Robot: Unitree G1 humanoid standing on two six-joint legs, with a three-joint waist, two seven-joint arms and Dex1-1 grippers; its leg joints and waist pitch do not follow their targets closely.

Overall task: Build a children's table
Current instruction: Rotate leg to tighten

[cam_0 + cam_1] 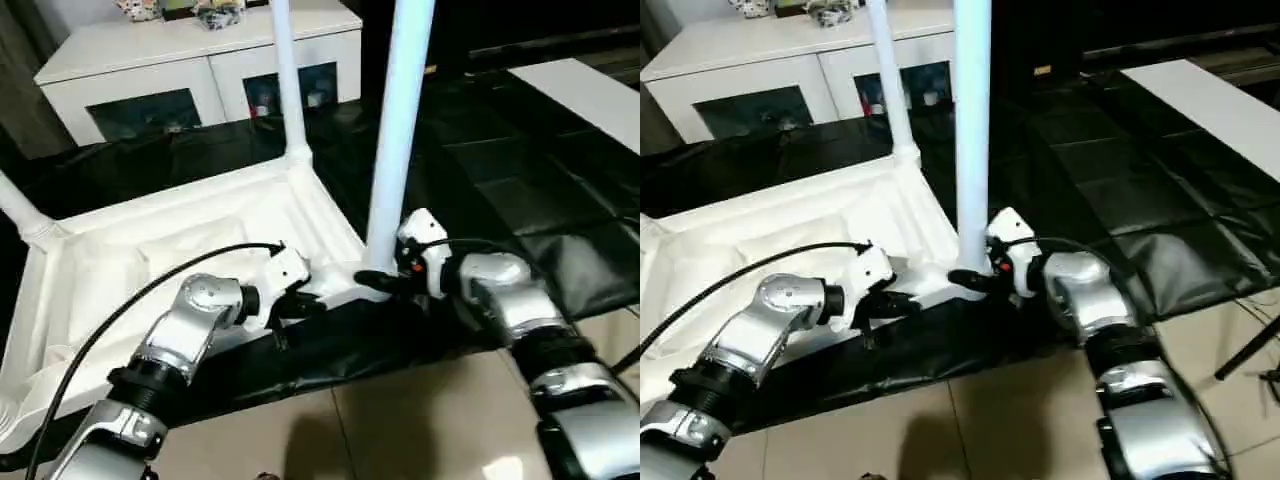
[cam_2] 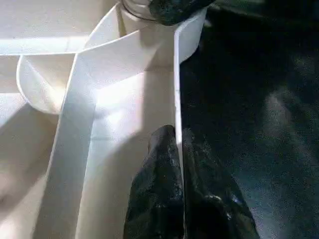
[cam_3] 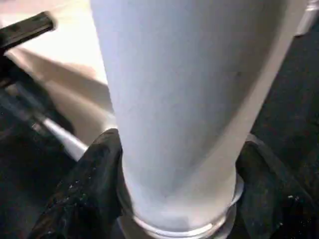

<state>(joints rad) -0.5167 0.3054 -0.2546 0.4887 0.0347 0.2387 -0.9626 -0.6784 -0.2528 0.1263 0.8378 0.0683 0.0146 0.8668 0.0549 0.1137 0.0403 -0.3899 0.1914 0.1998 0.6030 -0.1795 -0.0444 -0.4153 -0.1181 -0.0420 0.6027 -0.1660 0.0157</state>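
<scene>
The upturned tabletop (image 1: 200,240) lies on the black-covered work table (image 1: 520,200). My left gripper (image 2: 177,164) pinches the tabletop's near rim; my right gripper (image 3: 174,164) clamps the upright leg (image 1: 400,120) at the tabletop's near right corner socket (image 1: 365,285).

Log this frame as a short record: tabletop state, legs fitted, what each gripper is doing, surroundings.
tabletop: white tabletop upside down on the black-covered work table
legs visible: near leg upright in a corner socket; far leg upright; a third at the left corner
left gripper: shut on the tabletop rim
right gripper: shut on the near leg, at its base
background: white cabinet
</scene>
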